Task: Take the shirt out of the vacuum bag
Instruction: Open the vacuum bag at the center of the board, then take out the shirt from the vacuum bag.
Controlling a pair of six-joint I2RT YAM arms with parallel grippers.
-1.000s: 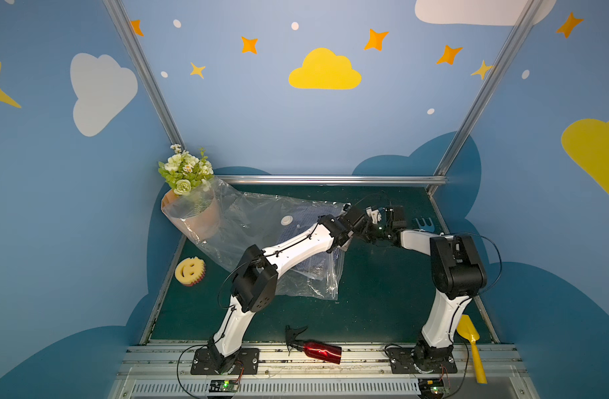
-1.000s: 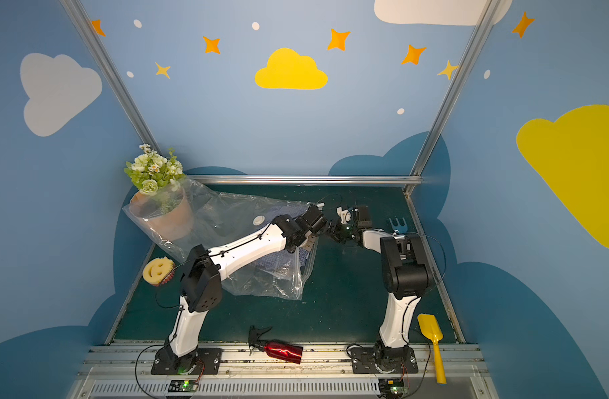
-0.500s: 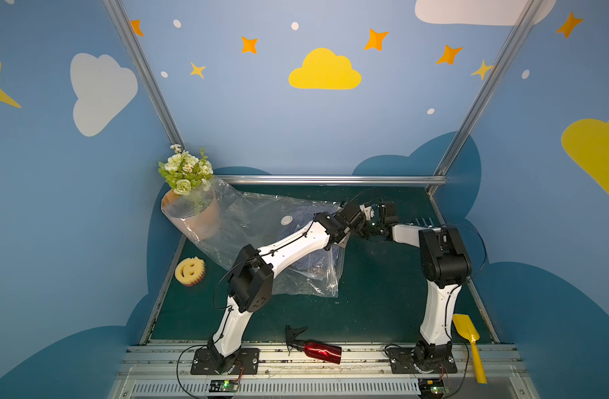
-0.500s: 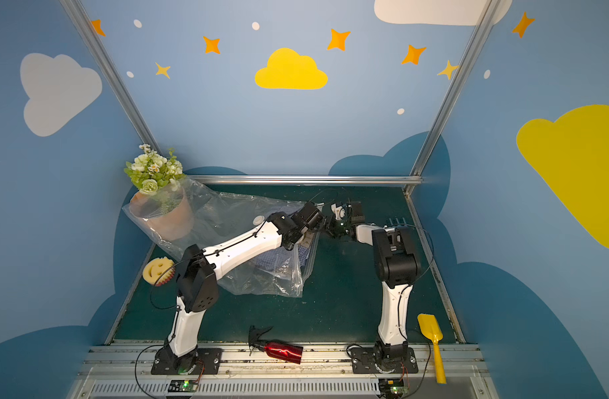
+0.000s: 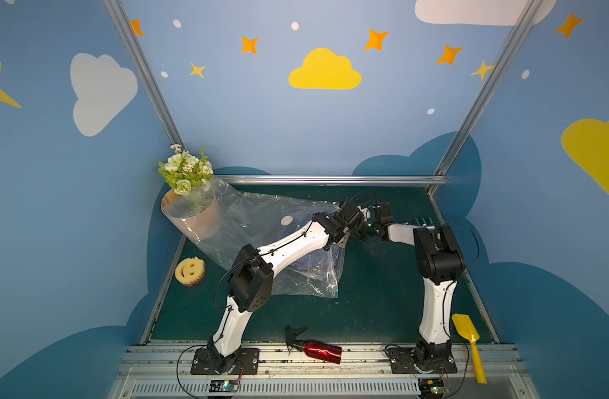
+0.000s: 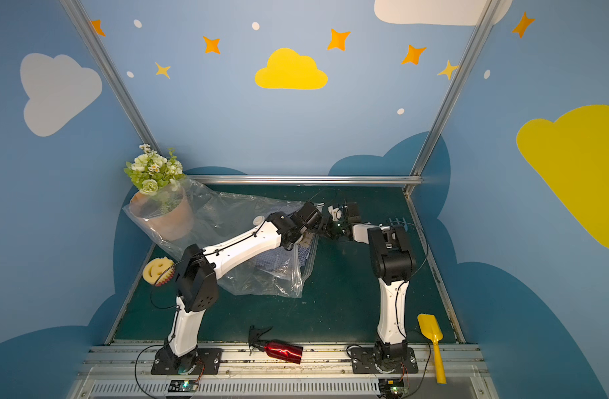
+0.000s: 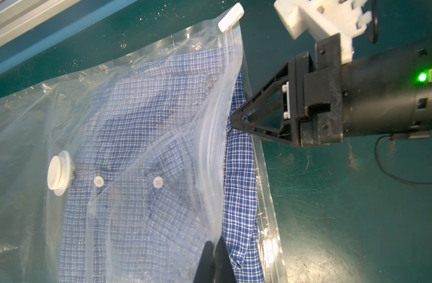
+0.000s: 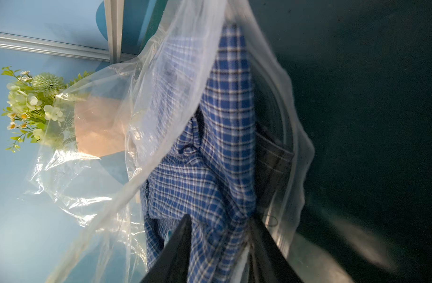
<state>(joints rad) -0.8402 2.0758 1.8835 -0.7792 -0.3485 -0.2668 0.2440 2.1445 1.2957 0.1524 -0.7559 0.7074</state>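
Left gripper (image 7: 213, 241) is pinched tight on the upper lip of the large clear crinkly plastic vacuum bag (image 7: 26, 117); the blue-and-white checked shirt (image 7: 239, 183) lies inside, one edge poking out. Right gripper (image 8: 221, 218) straddles that edge, jaws partly apart; whether it grips, I cannot tell.

One each of vacuum bag (image 5: 247, 214), shirt (image 7: 239, 186), potted plant (image 5: 185, 171), sponge (image 5: 189, 272), bottle (image 5: 322, 351), scoop (image 5: 467, 333)
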